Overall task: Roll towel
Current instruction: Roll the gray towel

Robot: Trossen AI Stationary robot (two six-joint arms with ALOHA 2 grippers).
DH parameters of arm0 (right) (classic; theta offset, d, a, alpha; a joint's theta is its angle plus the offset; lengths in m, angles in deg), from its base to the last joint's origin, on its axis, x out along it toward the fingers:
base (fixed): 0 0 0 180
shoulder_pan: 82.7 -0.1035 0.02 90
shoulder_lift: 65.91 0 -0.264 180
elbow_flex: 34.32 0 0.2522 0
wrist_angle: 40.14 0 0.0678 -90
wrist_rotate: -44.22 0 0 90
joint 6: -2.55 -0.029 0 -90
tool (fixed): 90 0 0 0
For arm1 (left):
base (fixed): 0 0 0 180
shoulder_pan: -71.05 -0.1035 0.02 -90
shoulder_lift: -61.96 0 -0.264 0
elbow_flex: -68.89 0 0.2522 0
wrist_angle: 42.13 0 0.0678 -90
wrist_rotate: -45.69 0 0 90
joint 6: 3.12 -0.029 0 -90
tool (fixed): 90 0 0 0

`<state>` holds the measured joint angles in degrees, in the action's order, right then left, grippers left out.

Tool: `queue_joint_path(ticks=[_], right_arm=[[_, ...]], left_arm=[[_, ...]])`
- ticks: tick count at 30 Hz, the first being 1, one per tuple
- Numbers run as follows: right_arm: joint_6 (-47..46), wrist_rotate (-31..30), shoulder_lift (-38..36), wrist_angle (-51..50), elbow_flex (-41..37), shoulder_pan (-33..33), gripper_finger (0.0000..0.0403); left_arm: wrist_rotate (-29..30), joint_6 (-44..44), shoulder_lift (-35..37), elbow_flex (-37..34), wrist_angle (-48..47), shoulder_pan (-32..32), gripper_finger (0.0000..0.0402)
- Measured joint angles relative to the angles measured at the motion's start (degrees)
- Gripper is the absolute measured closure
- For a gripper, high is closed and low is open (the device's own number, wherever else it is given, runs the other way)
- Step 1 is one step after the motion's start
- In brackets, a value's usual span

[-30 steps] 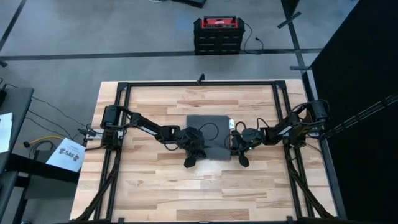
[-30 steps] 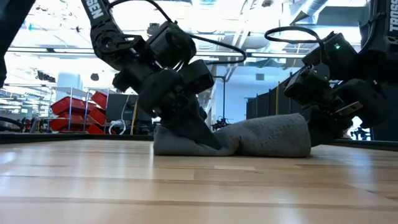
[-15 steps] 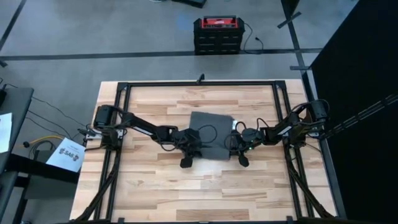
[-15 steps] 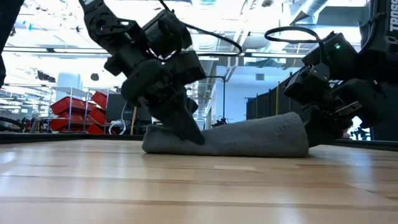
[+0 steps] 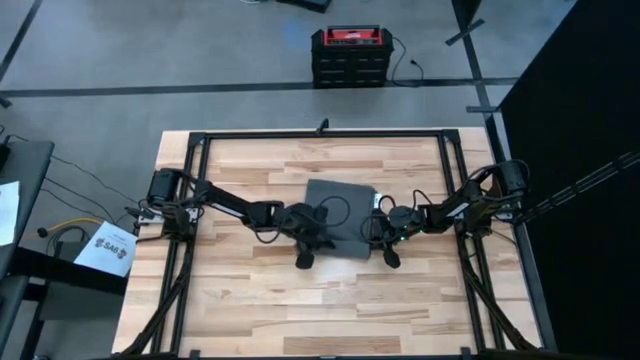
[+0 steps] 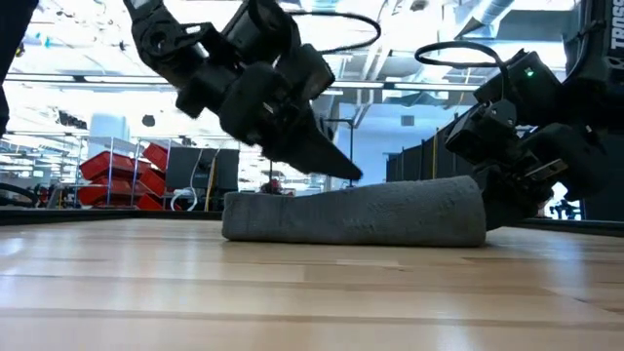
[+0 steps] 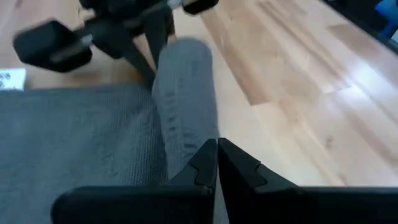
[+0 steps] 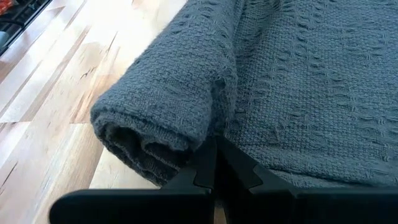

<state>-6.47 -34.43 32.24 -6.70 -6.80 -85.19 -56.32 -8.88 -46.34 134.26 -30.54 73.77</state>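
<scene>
The wooden tabletop (image 5: 250,290) carried my dark grey towel (image 5: 340,205) near its middle, the near edge rolled into a thick, loosely woven tube and the rest lying flat. My left pincer (image 6: 341,172) hovered closed just above the roll. My right pincer (image 8: 214,163) was closed at the roll's end.

Left wrist view: right gripper (image 7: 149,68) beyond the towel (image 7: 93,134) is blurred, fingers unreadable. White tag (image 7: 11,79) cut off at frame edge. Low view: towel's (image 6: 356,213) flat part is hidden behind its own roll; right gripper's fingertips are hidden behind the roll's end.
</scene>
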Motion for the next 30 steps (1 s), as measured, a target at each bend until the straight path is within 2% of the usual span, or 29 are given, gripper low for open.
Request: queue_joint_path(ticks=[6,9,18,30], right_arm=[[-0.9,-0.1,0.0,0.0,0.0,-0.1,0.0403],[-1.1,-0.1,0.0,0.0,0.0,-0.1,0.0403],[-0.8,0.0,0.0,0.1,0.0,-0.6,0.0403],[-1.1,-0.4,0.0,0.4,-0.1,-1.2,0.0403]], left_arm=[[1.2,2.0,-6.0,0.0,6.2,0.0,0.0402],[4.3,1.5,-7.1,0.0,6.6,0.0,0.0402],[4.8,-2.3,-7.9,0.1,7.7,-2.3,0.0402],[4.9,0.5,-18.1,0.0,25.7,-3.1,0.0402]])
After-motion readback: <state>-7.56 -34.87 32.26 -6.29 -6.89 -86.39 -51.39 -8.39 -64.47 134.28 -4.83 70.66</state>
